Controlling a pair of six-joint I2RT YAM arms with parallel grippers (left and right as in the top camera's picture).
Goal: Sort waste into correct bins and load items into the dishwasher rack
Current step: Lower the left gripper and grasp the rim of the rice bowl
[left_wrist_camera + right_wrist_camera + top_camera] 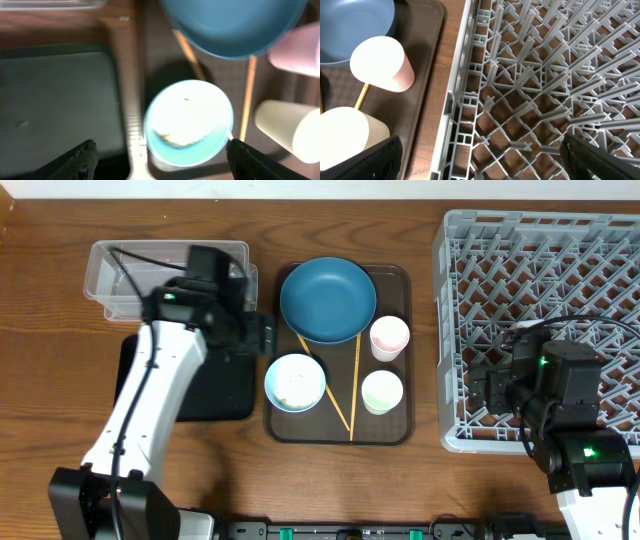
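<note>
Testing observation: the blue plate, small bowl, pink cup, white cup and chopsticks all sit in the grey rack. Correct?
No. The blue plate, small bowl, pink cup, white cup and chopsticks all sit on the brown tray, not in the grey rack; the overhead view shows it.

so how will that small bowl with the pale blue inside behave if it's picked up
The small bowl looks rigid and glossy, so its rim is probably slippery. It sits upright, so it shouldn't roll, but tilting would likely spill the loose food scraps inside. Pushed sideways, it may nudge the chopstick beside it.
</note>
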